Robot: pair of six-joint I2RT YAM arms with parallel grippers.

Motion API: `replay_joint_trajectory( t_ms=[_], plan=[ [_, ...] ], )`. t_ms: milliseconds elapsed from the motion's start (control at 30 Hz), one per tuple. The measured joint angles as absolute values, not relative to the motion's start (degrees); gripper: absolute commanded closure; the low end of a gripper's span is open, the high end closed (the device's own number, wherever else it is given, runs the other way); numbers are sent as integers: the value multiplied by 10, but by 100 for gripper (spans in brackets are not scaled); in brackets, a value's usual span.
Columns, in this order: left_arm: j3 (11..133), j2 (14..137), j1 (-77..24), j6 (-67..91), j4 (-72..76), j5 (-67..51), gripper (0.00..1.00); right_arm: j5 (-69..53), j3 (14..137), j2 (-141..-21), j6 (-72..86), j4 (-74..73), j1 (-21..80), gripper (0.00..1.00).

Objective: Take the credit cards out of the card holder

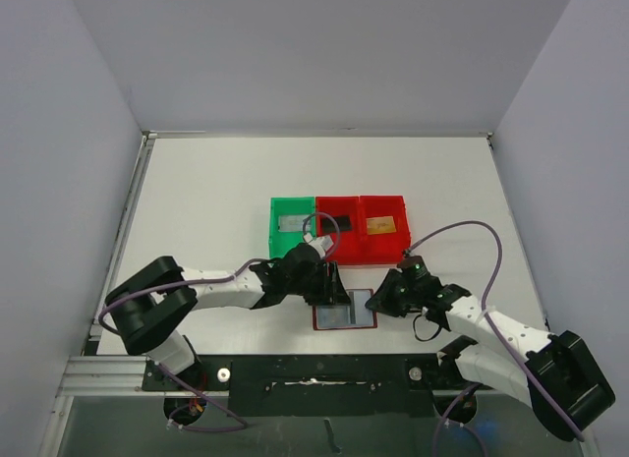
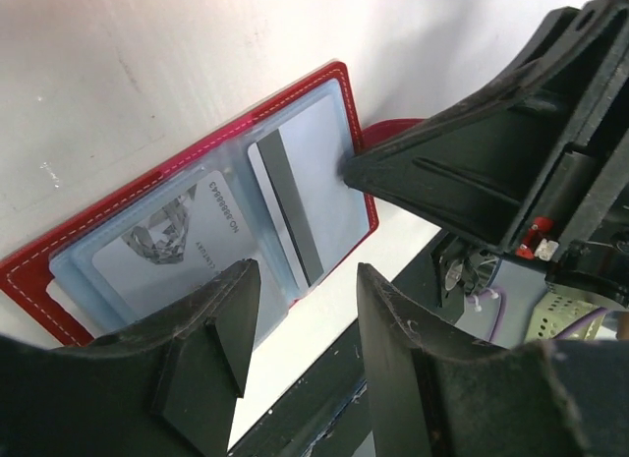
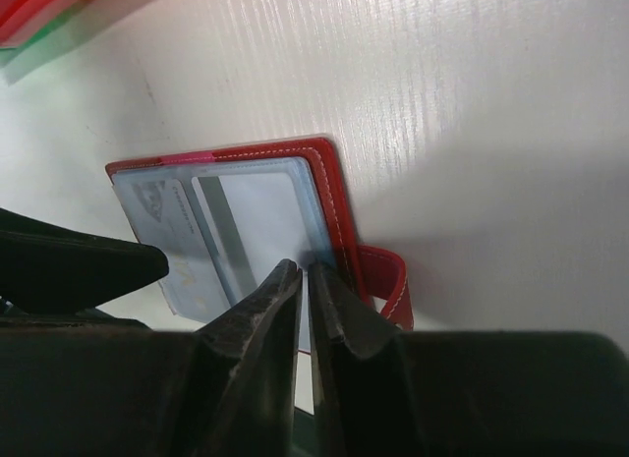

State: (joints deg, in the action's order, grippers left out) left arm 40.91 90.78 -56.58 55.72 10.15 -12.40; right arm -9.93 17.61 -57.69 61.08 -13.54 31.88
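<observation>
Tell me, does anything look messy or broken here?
Nothing looks broken or spilled. The wallet lies open and flat close to the table's front edge, with two cards tucked in its pockets. The three bins stand in a neat row, one card in each.

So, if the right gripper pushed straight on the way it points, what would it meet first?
The open card holder. The right gripper has its jaws nearly together, aimed at the pale pocket holding the striped credit card, and seems to be at its edge; whether they touch is unclear.
</observation>
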Motion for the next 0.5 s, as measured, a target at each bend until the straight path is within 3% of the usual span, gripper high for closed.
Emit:
replay_joint_trajectory(
  t_ms=[500],
  plan=[
    [412,965,-567,602,143,-118,62,-106,136,-578,638,-55,319,90]
  ],
)
